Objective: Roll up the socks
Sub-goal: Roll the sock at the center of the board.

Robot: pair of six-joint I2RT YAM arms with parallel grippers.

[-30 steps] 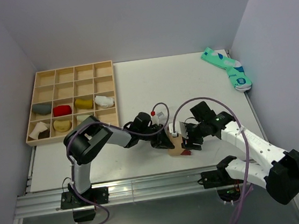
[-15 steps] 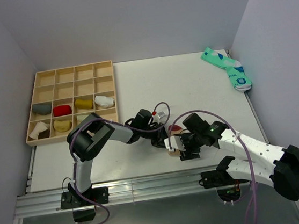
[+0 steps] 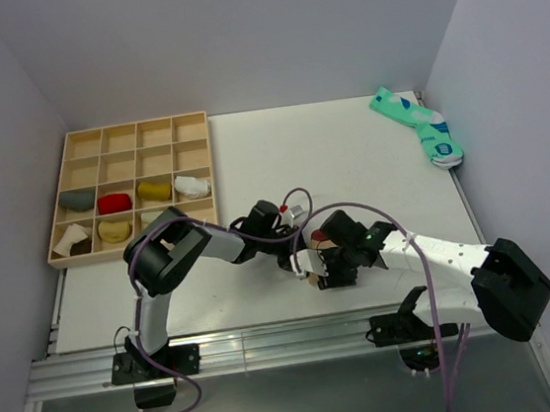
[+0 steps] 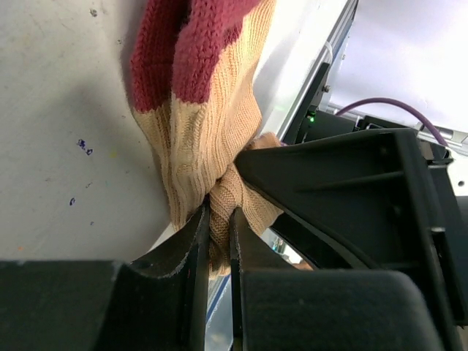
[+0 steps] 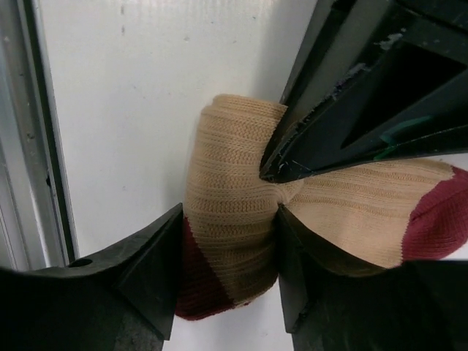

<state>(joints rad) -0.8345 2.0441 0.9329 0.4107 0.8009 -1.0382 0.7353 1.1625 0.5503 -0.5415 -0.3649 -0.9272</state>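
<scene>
A tan sock [image 3: 310, 280] with maroon toe and heel lies near the table's front edge, partly rolled. In the left wrist view my left gripper [image 4: 219, 213] is shut on a fold of the tan sock [image 4: 208, 117], the knit pinched between its jaws. In the right wrist view the rolled end of the sock [image 5: 228, 164] sits between my right gripper's [image 5: 229, 213] fingers, both touching its sides. The left gripper's black fingers [image 5: 351, 110] press into the crease beside the roll. From above, left gripper [image 3: 299, 255] and right gripper [image 3: 324, 266] meet over the sock and hide most of it.
A wooden compartment tray [image 3: 210, 164] at the back left holds several rolled socks. A teal patterned pair [image 3: 420, 128] lies in the back right corner. The table's front edge and metal rail [image 3: 221, 346] run just below the grippers.
My right arm has swung left onto the sock and its jaws have narrowed around the rolled end. The left gripper has kept its pinch and stayed in place.
</scene>
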